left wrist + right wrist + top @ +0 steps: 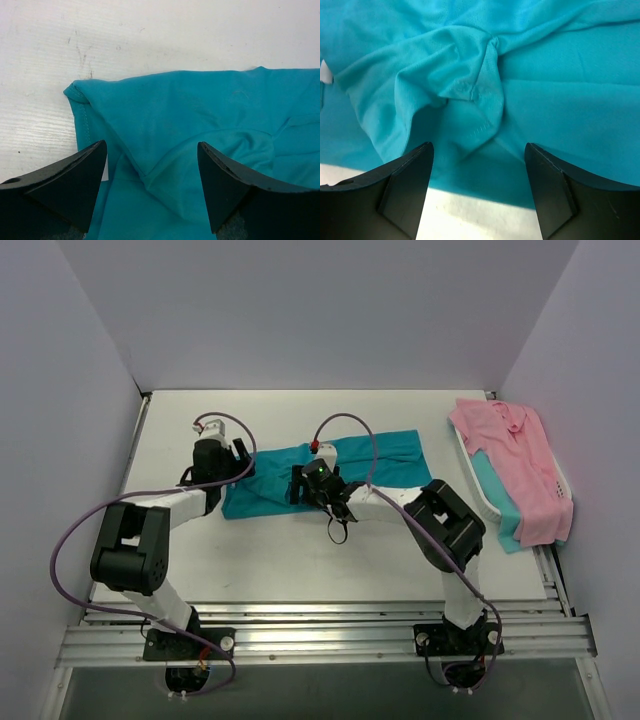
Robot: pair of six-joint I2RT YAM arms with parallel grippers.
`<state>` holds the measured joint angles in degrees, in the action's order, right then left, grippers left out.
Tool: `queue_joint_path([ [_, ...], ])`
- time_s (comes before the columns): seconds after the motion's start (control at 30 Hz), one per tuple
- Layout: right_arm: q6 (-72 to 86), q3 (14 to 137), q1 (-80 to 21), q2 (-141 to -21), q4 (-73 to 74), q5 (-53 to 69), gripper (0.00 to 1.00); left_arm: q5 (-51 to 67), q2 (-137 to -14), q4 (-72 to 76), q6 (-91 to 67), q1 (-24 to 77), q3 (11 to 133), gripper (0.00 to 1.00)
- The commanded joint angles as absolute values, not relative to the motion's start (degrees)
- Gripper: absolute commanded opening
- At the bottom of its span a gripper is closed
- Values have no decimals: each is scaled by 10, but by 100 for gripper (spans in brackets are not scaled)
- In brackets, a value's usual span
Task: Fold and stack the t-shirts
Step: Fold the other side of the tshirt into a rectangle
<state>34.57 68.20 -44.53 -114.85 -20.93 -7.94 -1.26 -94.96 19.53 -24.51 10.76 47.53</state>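
From the overhead camera I see a plain teal-turquoise short-sleeved fabric t-shirt point(390, 460) lying spread and rumpled across the middle of the white desk point(300, 560). The left end effector point(238, 462) sits at the shirt's left end and the right end effector point(320, 490) is over its middle, close to the near edge. At the desk's right side, a light pink collared shirt point(515, 455) is draped over a white tray point(468, 472). A second teal shirt point(503, 508) shows beneath the pink one, well apart from the first shirt.

On the left wrist camera, the left end effector point(151, 145) has its two black fingers point(75, 180) spread wide with nothing gripped between them. Past the fingertips lies a corner of the teal t-shirt point(200, 115) with a stitched hem point(82, 120) running along its left edge and a soft fold crossing it. Bare desk point(150, 35) lies beyond. I cannot tell whether the fingers touch the cloth.

On the right wrist camera, the right end effector point(479, 146) is only partly open and holds nothing. Between its fingers point(560, 195) I see the teal t-shirt point(560, 90) bunched into a puckered fold point(475, 90) with a line of stitching. The shirt's edge and a strip of white desk point(480, 215) show at the bottom.
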Motion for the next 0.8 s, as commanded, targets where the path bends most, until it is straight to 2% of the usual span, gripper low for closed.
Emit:
queue_joint_path([
  [0.0, 348, 659, -462, -1079, -184, -134, 69, -19, -960, 192, -229, 113, 510, 82],
  [0.23, 371, 611, -483, -991, -143, -233, 68, -28, -920, 192, -250, 118, 479, 79],
  [0.37, 369, 586, -483, -945, -139, -276, 68, -49, -839, 147, -307, 132, 453, 78],
  [0.47, 369, 585, -483, -934, -137, -280, 68, -99, -775, 58, -338, 176, 446, 79],
  [0.53, 369, 584, -483, -933, -140, -278, 68, -163, -756, 14, -355, 209, 457, 83],
  [0.63, 371, 577, -483, -928, -148, -272, 68, -178, -765, -54, -372, 227, 479, 86],
  [0.77, 367, 574, -483, -923, -150, -269, 68, -188, -824, -61, -383, 229, 488, 86],
])
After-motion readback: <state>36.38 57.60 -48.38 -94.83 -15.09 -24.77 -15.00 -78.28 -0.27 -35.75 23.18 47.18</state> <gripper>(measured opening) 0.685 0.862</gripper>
